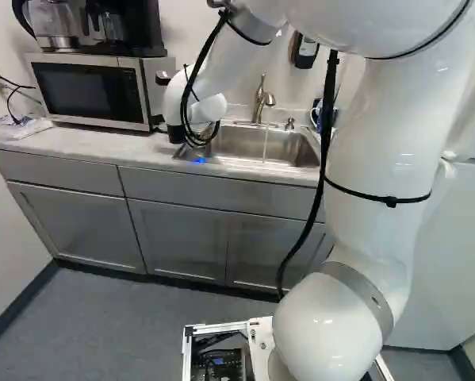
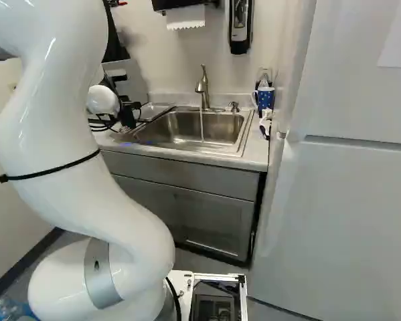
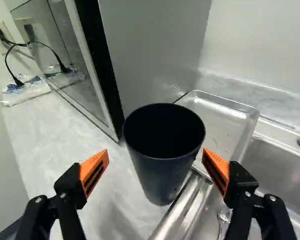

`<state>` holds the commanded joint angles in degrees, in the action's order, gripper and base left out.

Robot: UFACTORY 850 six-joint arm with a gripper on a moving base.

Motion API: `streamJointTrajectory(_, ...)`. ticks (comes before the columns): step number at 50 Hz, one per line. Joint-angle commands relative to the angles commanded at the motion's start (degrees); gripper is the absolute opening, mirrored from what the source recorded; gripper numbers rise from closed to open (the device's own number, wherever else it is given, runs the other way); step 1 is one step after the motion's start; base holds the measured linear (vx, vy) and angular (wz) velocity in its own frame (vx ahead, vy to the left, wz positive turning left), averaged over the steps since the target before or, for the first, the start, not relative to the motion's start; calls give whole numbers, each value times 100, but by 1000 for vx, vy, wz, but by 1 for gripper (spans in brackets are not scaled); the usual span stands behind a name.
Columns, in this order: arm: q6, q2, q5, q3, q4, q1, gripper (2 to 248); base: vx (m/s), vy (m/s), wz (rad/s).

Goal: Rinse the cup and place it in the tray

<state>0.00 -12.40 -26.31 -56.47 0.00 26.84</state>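
Observation:
My gripper (image 2: 128, 112) is low over the counter left of the sink in the right base view, its fingers hard to make out there. In the wrist view the gripper (image 3: 156, 156) is open, its orange pads on either side of a dark, empty-looking cup (image 3: 164, 175) a little ahead, with gaps showing at both sides. The cup stands upright on the counter, close to the sink's metal rim. Just beyond the cup lies the shallow metal tray (image 3: 235, 112), against the wall side. Water runs from the faucet (image 2: 202, 87) into the sink (image 2: 217, 127).
A microwave (image 1: 86, 91) stands beside the cup and tray, with a coffee maker (image 1: 102, 28) on top. Right of the sink are a blue patterned mug (image 2: 265, 98) and other small items. A tall white refrigerator (image 2: 347, 200) borders the counter's right end.

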Motion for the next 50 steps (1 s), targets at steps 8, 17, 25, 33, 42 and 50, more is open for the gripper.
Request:
streamJointTrajectory(8, 0, -23, -301, 77, 0, -7, 247, 0, 0, 0)
streamJointTrajectory(17, 0, -49, -638, 163, 0, -15, 247, 0, 0, 0)
streamJointTrajectory(25, 0, -72, -938, 240, 0, -23, 247, 0, 0, 0)
streamJointTrajectory(33, 0, -111, -1249, 301, 0, -29, 247, 0, 0, 0)
streamJointTrajectory(42, 0, -188, -1577, 326, 0, -29, 247, 0, 0, 0)
streamJointTrajectory(50, 0, -258, -1836, 350, 0, -29, 247, 0, 0, 0)
